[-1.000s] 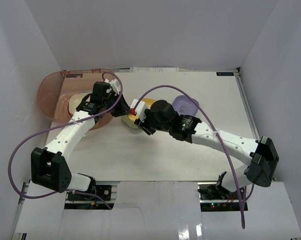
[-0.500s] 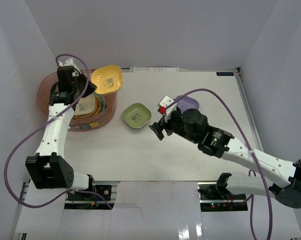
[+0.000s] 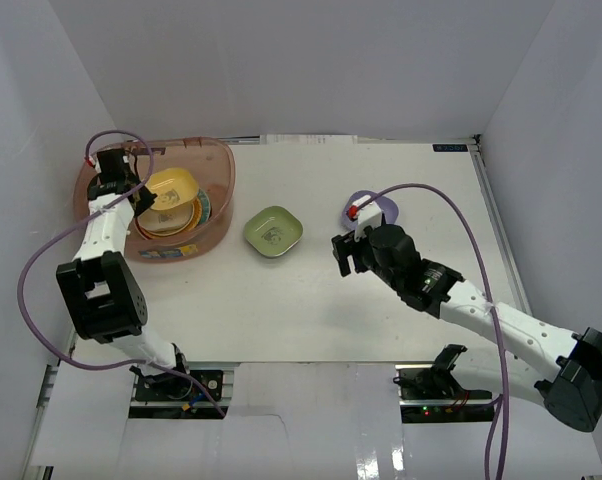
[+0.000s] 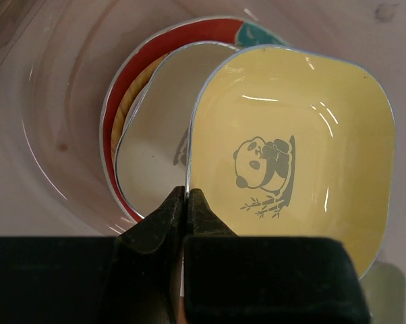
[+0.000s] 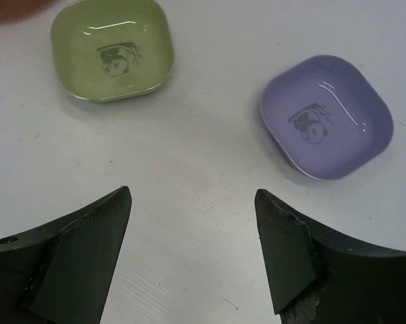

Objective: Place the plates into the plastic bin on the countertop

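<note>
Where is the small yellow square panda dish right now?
The yellow dish is at far left in the top view, inside the translucent pinkish plastic bin, over the stacked plates, with its rim pinched by the left claw.

My top camera looks down from above and behind the arm bases, covering the whole bench (image 3: 311, 300). My left wrist camera sits close, looking past the left claw (image 4: 187, 199) into the plastic bin (image 4: 48, 101) at the yellow plate (image 4: 304, 135). My right wrist camera rides higher, facing down past the right claw (image 5: 193, 202) at the green plate (image 5: 112, 47) and lavender plate (image 5: 326, 116); the top view shares both.
</note>
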`<state>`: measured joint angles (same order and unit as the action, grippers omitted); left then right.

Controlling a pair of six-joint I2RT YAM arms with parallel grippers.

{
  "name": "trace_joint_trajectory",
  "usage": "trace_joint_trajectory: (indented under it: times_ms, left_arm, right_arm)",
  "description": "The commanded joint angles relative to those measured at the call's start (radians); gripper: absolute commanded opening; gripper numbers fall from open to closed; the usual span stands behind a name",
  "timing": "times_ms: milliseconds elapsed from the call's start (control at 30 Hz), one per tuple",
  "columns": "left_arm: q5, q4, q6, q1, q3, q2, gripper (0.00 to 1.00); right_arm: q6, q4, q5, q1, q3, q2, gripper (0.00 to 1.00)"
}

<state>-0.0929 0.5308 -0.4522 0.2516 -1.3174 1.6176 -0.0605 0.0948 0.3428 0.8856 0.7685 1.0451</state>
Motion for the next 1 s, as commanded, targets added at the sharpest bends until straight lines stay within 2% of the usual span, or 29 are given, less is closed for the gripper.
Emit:
trace_joint_trajectory:
  times_ms: [0,167,200,267,300,333,400,600,633,700,733,800,833,967]
  left_arm:
    - [-0.047,-0.017,0.058,-0.002,-0.035,0.016,0.00]
    - [-0.093,-0.011,0.086,-0.002,-0.037,0.079,0.02]
    - [-0.093,-0.009,0.087,-0.002,-0.040,0.087,0.09]
    - [-0.079,-0.011,0.084,-0.003,-0.045,0.093,0.33]
    - [-0.064,-0.011,0.078,-0.003,-0.048,0.091,0.62]
    - [-0.053,-0.011,0.064,-0.003,-0.048,0.085,0.74]
    - [-0.022,-0.021,0.057,-0.009,-0.045,0.050,0.88]
    - [0.022,-0.041,0.038,-0.060,-0.046,-0.082,0.90]
    - [0.022,-0.049,0.041,-0.104,-0.042,-0.102,0.89]
    - [0.001,-0.066,0.066,-0.181,-0.019,-0.163,0.87]
    - [-0.042,-0.068,0.081,-0.292,-0.014,-0.177,0.82]
    - [-0.047,-0.074,0.113,-0.378,0.012,-0.209,0.78]
    - [-0.013,-0.074,0.121,-0.447,0.021,-0.214,0.76]
    - [0.051,-0.115,0.112,-0.601,0.095,-0.222,0.69]
  right_arm:
    - [-0.068,-0.047,-0.033,-0.075,-0.027,-0.045,0.80]
    - [-0.094,-0.049,-0.044,-0.125,-0.034,-0.030,0.79]
    - [-0.110,-0.047,-0.044,-0.132,-0.035,-0.023,0.79]
    - [-0.125,-0.047,-0.035,-0.149,-0.032,-0.001,0.80]
    - [-0.139,-0.050,-0.030,-0.155,-0.031,0.007,0.80]
    - [-0.144,-0.056,-0.027,-0.171,-0.029,0.019,0.79]
    - [-0.159,-0.073,-0.028,-0.189,-0.026,0.068,0.77]
    - [-0.171,-0.081,-0.038,-0.276,0.035,0.197,0.65]
    - [-0.185,-0.079,-0.036,-0.316,0.049,0.223,0.59]
    - [-0.206,-0.079,-0.042,-0.387,0.061,0.248,0.56]
    - [-0.225,-0.079,-0.050,-0.413,0.072,0.275,0.55]
    - [-0.245,-0.079,-0.056,-0.474,0.097,0.311,0.58]
    - [-0.257,-0.079,-0.047,-0.496,0.106,0.325,0.60]
    - [-0.297,-0.083,-0.068,-0.577,0.155,0.397,0.69]
